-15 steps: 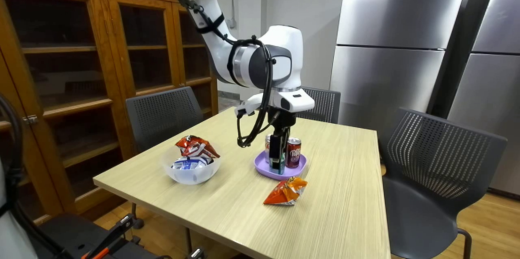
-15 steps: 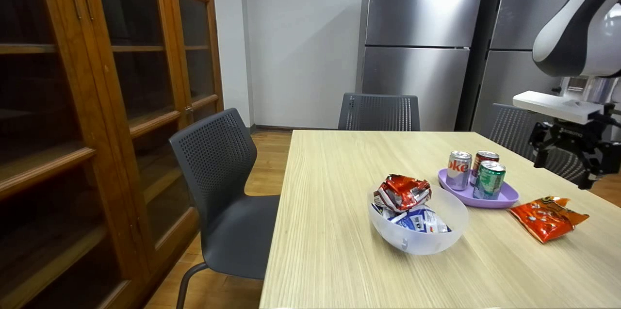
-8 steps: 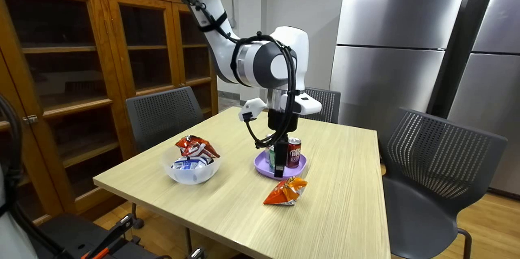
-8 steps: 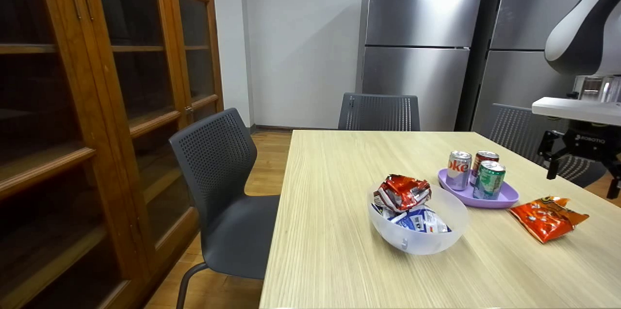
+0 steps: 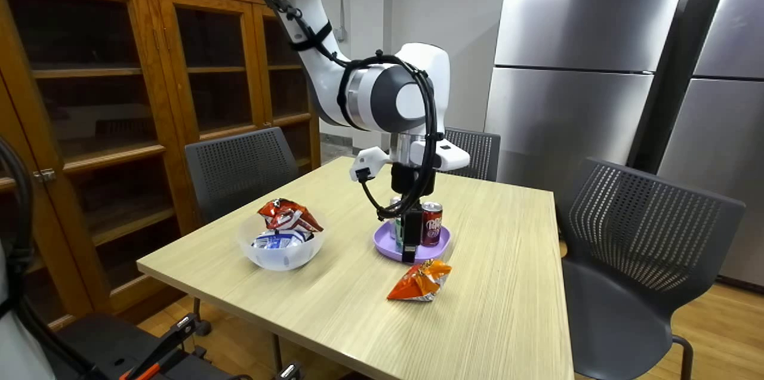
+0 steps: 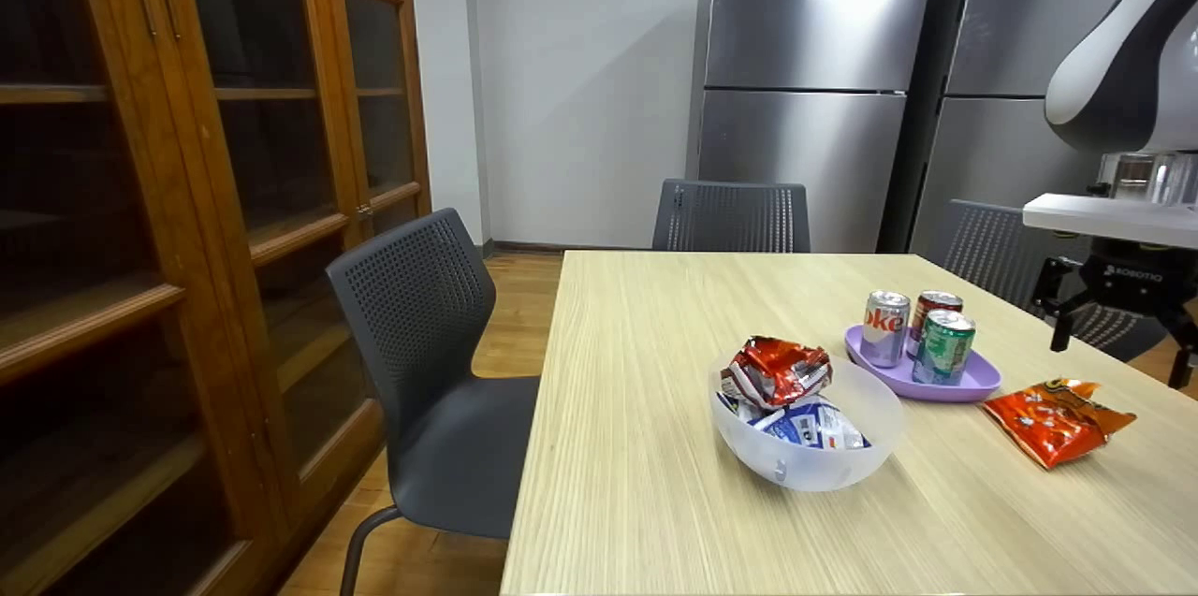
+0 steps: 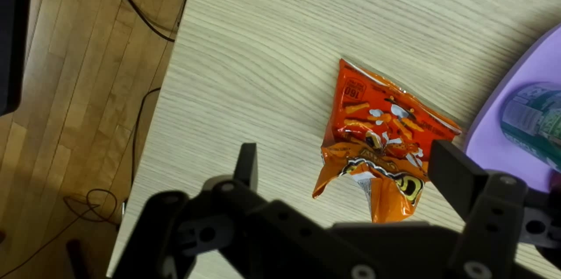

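Position: the orange snack bag is lying on the table, printed face up, just beside the purple tray. The gripper is hanging above the bag, fingers pointing down. Its jaws are standing wide apart and are grasping nothing. In the wrist view, the fingertip on the tray side is overlapping the bag's edge; no contact is showing.

Surroundings: the tray is carrying a green can, a silver can and a dark red can, all standing upright. A translucent bowl is resting on the same table, holding a red packet and a blue packet.

Handling: by its looks, the orange snack bag is probably weighing little and yielding easily under pressure. Its glossy film is likely offering poor friction, and its contents are probably loose and brittle, so a gentle squeeze is suiting it best. The bunched film across the middle is apparently presenting the surest hold; the thin straight edge and the flared end are offering less to pinch. The tray's rim is probably limiting finger clearance on that side, so alignment there is needing care.
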You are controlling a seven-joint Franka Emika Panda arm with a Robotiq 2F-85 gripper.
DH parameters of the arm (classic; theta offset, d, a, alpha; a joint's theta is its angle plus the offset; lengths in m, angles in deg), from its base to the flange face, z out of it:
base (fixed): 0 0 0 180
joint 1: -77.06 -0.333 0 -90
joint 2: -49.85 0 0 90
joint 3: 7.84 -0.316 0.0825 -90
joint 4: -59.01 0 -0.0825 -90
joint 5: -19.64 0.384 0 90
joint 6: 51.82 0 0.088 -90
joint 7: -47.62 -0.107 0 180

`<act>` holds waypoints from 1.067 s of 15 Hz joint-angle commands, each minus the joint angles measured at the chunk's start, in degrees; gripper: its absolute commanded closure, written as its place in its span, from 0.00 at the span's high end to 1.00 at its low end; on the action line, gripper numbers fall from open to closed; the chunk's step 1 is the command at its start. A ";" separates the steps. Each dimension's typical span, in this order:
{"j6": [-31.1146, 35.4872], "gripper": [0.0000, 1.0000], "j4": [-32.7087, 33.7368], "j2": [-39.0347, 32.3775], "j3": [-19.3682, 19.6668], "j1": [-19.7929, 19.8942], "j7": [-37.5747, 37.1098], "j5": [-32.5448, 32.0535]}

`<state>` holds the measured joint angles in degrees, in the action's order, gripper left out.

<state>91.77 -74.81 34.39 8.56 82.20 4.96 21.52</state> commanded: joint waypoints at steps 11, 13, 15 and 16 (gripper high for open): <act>10.66 1.00 3.58 -7.86 0.29 -1.34 8.41 -8.09; 11.10 1.00 4.83 -9.37 0.14 -1.29 10.68 -7.43; 11.44 1.00 6.01 -10.77 0.17 -1.35 12.43 -7.02; 11.40 1.00 6.65 -11.48 0.08 -1.31 13.36 -6.74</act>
<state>102.81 -70.69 25.20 8.49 81.21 14.90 14.18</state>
